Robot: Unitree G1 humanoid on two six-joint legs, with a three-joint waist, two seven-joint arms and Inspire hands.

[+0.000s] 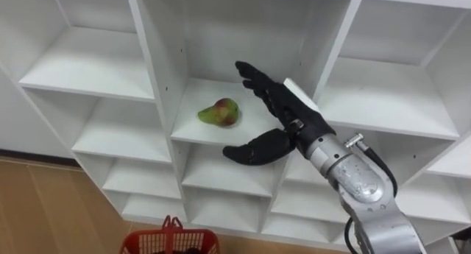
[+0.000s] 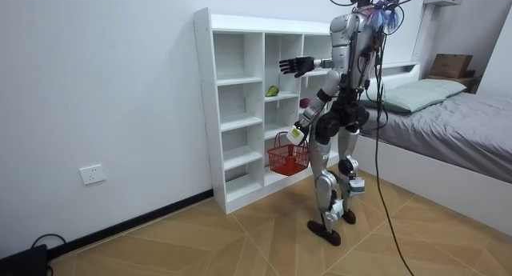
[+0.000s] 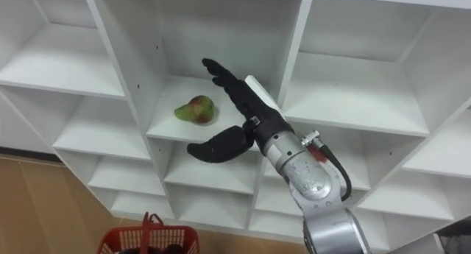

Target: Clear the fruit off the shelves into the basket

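Note:
A green and red pear-like fruit (image 1: 219, 113) lies on a white shelf board in the closet's middle column. My right hand (image 1: 278, 107) is open and reaches into that compartment just right of the fruit, fingers straight, thumb spread low at the board's front edge. A small gap separates hand and fruit. A red wire basket (image 1: 171, 241) hangs low on my left, with dark things inside it. In the room view my left hand (image 2: 302, 116) holds the basket (image 2: 288, 158) by its handle in front of the lower shelves.
The white closet (image 2: 240, 108) is an open grid of compartments against the wall, and I stand close in front of it on a wooden floor. A bed (image 2: 448, 116) stands behind me at the room view's right.

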